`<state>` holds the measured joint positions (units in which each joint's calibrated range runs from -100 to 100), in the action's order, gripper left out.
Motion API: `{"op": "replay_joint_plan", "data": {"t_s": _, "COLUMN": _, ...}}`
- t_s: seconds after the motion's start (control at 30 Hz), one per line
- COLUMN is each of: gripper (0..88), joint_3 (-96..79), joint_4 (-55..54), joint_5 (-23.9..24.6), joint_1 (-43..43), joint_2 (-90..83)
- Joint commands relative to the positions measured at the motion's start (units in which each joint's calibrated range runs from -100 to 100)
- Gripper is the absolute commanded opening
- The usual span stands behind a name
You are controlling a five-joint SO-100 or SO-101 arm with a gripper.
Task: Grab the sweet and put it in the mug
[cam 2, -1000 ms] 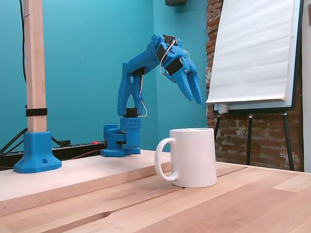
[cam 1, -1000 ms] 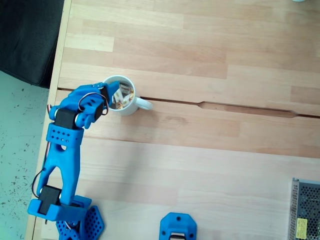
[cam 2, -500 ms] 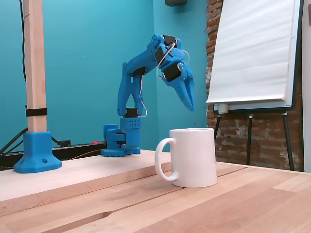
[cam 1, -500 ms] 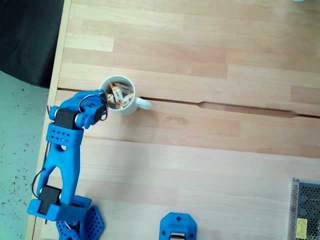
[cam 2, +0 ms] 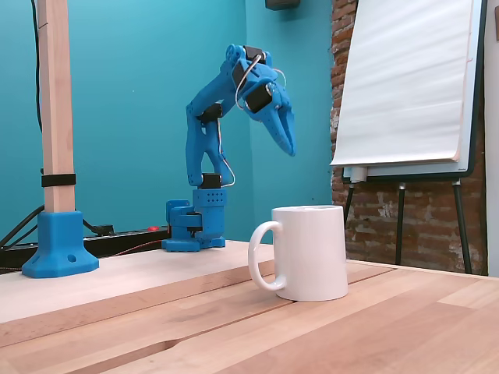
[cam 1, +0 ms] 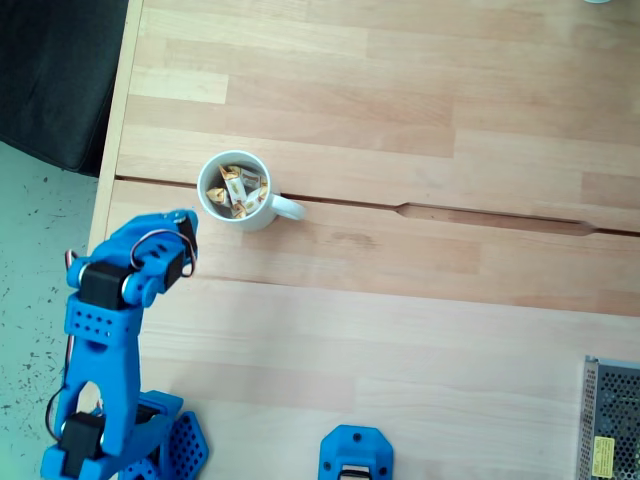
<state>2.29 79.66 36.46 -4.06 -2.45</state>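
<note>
We see open tabletop (cam 1: 420,330) right of the mug (cam 1: 238,190); mug mouth unobstructed from above, sweets (cam 1: 238,188) piled inside. Gripper (cam 2: 290,148) hangs high, clear of the rim. Obstacles: wooden post (cam 2: 56,117), blue base (cam 1: 356,455) at near edge.

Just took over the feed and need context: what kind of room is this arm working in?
Probably a workshop or maker-style office. A light wooden tabletop carries the 3D-printed blue arm, a flip chart stands before a bare brick wall, and the mug sits on the table.
</note>
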Motion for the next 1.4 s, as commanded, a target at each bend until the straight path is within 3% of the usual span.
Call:
{"op": "replay_joint_plan", "data": {"t_s": 0.0, "gripper": 0.0, "joint_3": -9.78, "joint_4": -4.58, "joint_5": 0.0, "joint_1": 0.14, "joint_2": -7.36}}
{"op": "replay_joint_plan", "data": {"t_s": 0.57, "gripper": 0.0, "joint_3": -78.2, "joint_4": -35.22, "joint_5": 0.29, "joint_1": -0.37, "joint_2": -44.45}}
{"op": "replay_joint_plan", "data": {"t_s": 0.97, "gripper": 0.0, "joint_3": -93.01, "joint_4": -38.61, "joint_5": 0.98, "joint_1": -0.51, "joint_2": -48.06}}
{"op": "replay_joint_plan", "data": {"t_s": 1.37, "gripper": 0.0, "joint_3": -98.63, "joint_4": -37.72, "joint_5": 15.68, "joint_1": 0.43, "joint_2": -48.15}}
